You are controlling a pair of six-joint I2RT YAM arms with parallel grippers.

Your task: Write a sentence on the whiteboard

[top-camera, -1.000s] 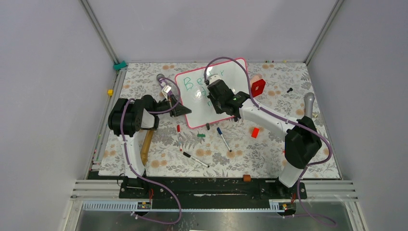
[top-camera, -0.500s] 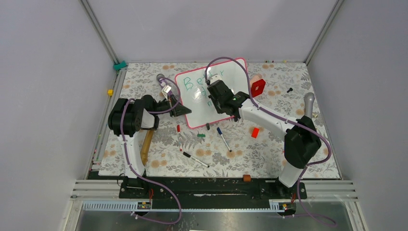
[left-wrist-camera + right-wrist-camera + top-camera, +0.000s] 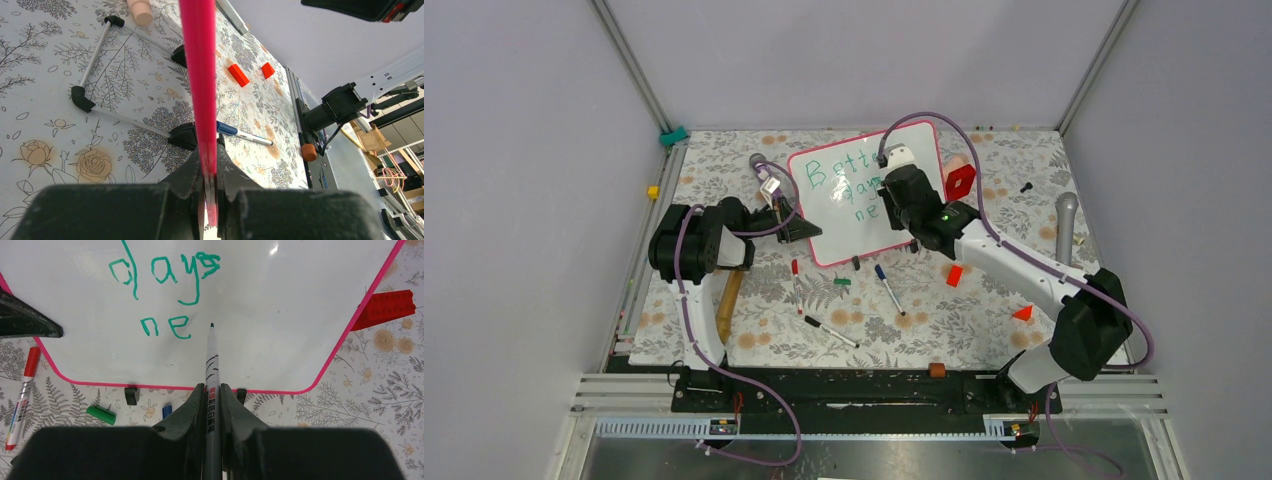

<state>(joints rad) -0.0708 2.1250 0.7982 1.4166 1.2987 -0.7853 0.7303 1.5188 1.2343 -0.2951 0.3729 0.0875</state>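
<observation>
Right wrist: my right tool (image 3: 212,388) grips the pen (image 3: 212,355), left tool (image 3: 210,161) grips the whiteboard (image 3: 280,315); a slip may smear words (image 3: 165,326).

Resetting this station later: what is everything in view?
whiteboard: one, white, pink frame, far centre of mat
sentence: one, green, three lines on whiteboard
loose markers: three, white barrels, mat before whiteboard
green cap: one, green, beside them
red blocks: three, red, right of whiteboard
wooden handle: one, tan, mat's left side
held marker: one, white and black, in right pincer
left pincer: one, black, shut on whiteboard frame
right pincer: one, black, shut on held marker
</observation>
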